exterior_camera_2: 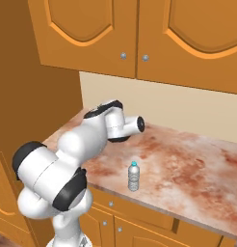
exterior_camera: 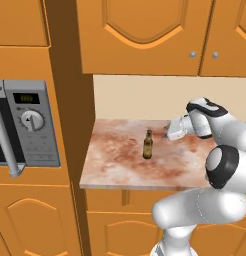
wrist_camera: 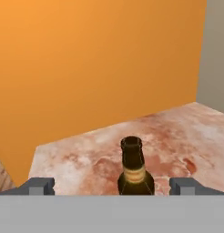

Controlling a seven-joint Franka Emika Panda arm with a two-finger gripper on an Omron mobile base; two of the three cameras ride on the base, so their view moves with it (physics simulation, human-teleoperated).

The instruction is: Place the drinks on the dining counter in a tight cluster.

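Observation:
A slim dark brown glass bottle (exterior_camera: 148, 145) stands upright on a marbled counter (exterior_camera: 115, 165) under orange wall cabinets. My gripper (exterior_camera: 167, 132) hovers just right of it at neck height, pointing at it. In the hand view the brown bottle (wrist_camera: 134, 168) stands between and a little beyond the two fingertips (wrist_camera: 38, 185), and my gripper (wrist_camera: 111, 186) is open with nothing in it. A small clear water bottle with a blue cap (exterior_camera_2: 134, 176) stands upright near the counter's front edge (exterior_camera_2: 139, 195), apart from the arm. The dining counter is out of view.
A grey microwave (exterior_camera: 25, 125) is built into the tall orange cabinet left of the counter. Wall cabinets (exterior_camera: 145, 35) hang low over it. An orange side panel (wrist_camera: 86, 68) closes the counter's left end, and a beige wall (exterior_camera_2: 188, 106) backs it.

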